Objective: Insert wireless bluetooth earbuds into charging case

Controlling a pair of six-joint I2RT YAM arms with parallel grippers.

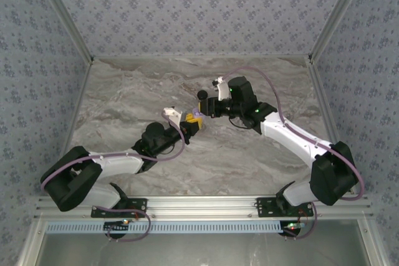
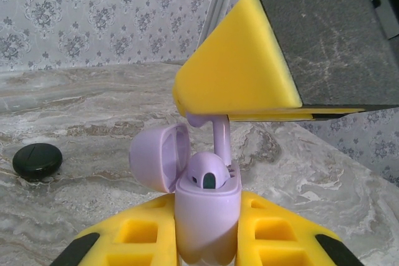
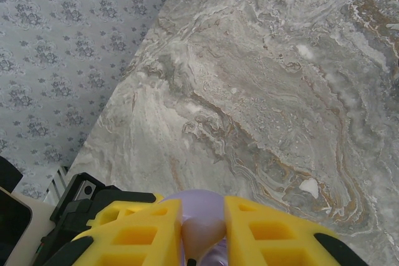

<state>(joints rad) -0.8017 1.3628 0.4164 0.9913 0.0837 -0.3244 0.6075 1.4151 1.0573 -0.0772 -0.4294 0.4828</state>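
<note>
**Claws meeting over an open lavender case**

Left claw [image 1: 192,123] first: closed on the charging case [image 1: 197,114], lifted off the marbled desk [image 1: 124,104]. In the left wrist view, same claw [image 2: 209,236] with yellow fingers [image 2: 137,238] pressed to both flanks of the case [image 2: 207,216]. Held upright, lavender, rounded. Lid [image 2: 156,157] swung open to the left of the claw's gap, hinged at the case's rim. Inside the mouth, one seated earbud [image 2: 207,174], lavender too, its dark spot facing the camera.

Just beyond the claws in the top view, resting on the desk: a small black round disc [image 1: 202,96]. Seen from the left wrist, well to the left of the claw and apart from it [image 2: 37,161].

Right of the case, the right claw [image 1: 212,107], reaching in to meet the left one. Closed narrowly on the second earbud [image 2: 221,138]. Stem hanging straight down from under the right claw's yellow finger [image 2: 237,73], lower end at the case's mouth, just behind the seated earbud. Cannot tell whether the stem is in its socket. From the right wrist, claw [image 3: 202,232] tight around a rounded lavender piece [image 3: 201,207], marbled desk beyond.
</note>
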